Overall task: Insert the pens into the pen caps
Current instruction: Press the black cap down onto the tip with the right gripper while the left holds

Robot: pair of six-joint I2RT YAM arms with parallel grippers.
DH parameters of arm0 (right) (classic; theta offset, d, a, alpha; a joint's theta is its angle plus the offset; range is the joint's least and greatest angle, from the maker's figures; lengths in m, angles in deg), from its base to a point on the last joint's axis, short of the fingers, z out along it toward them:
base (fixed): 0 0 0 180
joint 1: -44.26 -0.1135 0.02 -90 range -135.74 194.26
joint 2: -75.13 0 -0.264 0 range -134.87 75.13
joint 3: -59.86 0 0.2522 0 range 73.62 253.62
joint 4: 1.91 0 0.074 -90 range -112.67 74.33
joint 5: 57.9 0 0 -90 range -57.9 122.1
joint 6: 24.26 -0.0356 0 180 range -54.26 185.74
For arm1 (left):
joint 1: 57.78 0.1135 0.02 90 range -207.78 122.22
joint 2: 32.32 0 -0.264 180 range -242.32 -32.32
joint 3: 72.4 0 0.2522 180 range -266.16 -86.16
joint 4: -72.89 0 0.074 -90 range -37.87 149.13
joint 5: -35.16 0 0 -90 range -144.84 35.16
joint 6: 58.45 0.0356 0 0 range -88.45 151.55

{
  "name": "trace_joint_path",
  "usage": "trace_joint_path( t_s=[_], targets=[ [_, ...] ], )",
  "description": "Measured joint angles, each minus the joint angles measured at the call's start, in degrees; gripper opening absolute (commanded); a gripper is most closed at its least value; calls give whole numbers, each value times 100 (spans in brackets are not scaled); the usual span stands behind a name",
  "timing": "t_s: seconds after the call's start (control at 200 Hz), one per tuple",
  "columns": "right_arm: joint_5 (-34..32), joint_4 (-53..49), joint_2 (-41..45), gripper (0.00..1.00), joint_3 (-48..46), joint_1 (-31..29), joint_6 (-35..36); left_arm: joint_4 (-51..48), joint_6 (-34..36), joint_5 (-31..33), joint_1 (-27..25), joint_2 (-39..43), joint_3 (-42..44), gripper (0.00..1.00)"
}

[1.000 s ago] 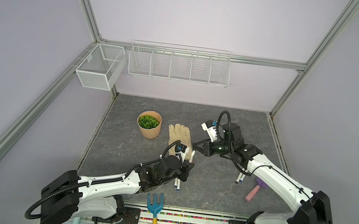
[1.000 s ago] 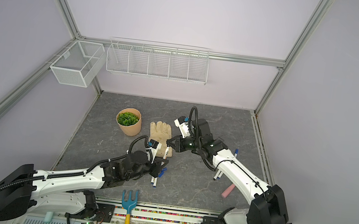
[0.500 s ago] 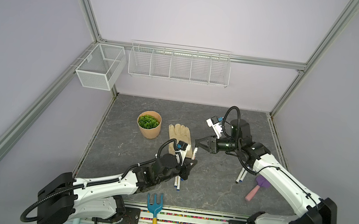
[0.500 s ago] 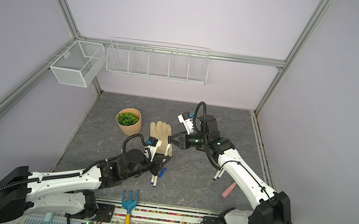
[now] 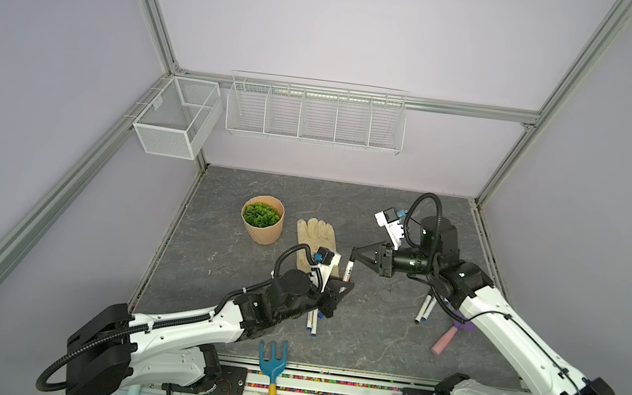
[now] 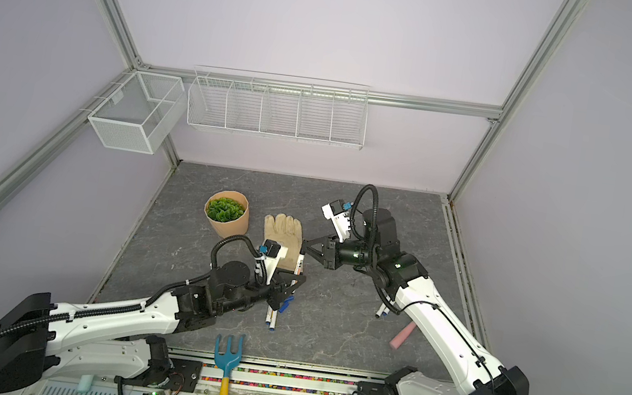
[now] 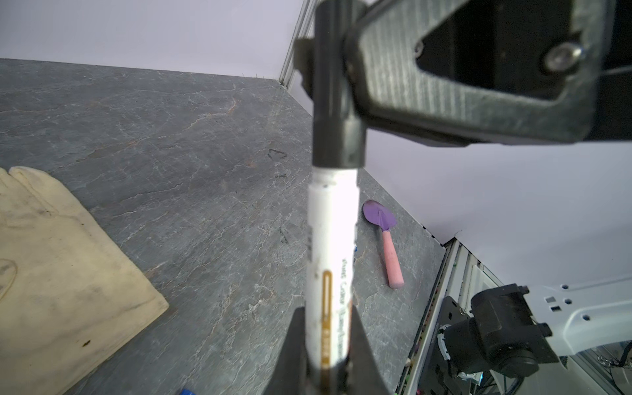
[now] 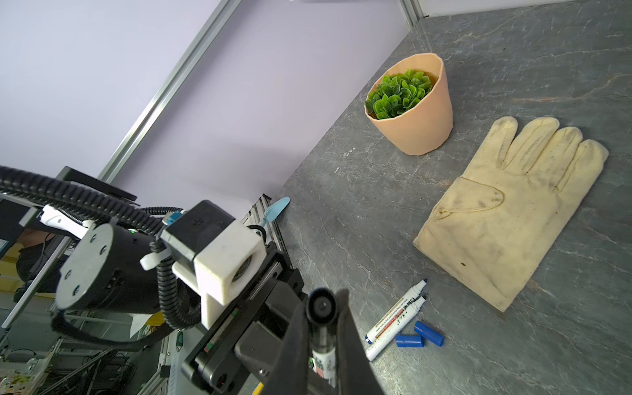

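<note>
The held pen point(image 7: 330, 260) stands nearly upright in the air above the grey table point(image 5: 369, 340), between the two arms; in both top views it shows just beside the cuff of the cream glove point(image 8: 506, 219). Its barrel is white and slim, printed with a brown-gold band and dark lettering running along its length. The left gripper point(image 5: 343, 287) is clamped on the lower part of that barrel, one finger on each side. A black cap point(image 7: 337, 102), a short dark cylinder slightly wider than the barrel, covers the pen's upper end, and its rim meets the white shoulder. The right gripper point(image 5: 355, 253) is closed on this cap from the side; the right wrist view looks straight down on the cap's round end between the fingers.

Two uncapped pens point(image 8: 396, 319) lie side by side on the table under the left arm, one with a blue tip and one with a dark tip. Two blue caps point(image 8: 419, 338) lie just beside them. Two more pens point(image 5: 425, 310) lie partly hidden under the right arm, near the pink-handled purple trowel point(image 7: 384, 236). The potted plant point(image 8: 413, 113) stands near the glove's fingers
</note>
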Motion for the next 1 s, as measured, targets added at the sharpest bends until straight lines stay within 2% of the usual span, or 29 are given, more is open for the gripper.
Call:
trace_joint_path(
  t_s=[0.235,0.51,1.0],
  targets=[
    [-33,-66,-33,9,2,-2,160,-356,125,-39,20,-219,-264,0],
    [-92,-638,-214,7,125,-42,380,-822,391,20,24,-216,-267,0],
    [-348,-1040,-813,7,409,-219,494,-1770,748,437,70,-267,-461,0]
  ],
)
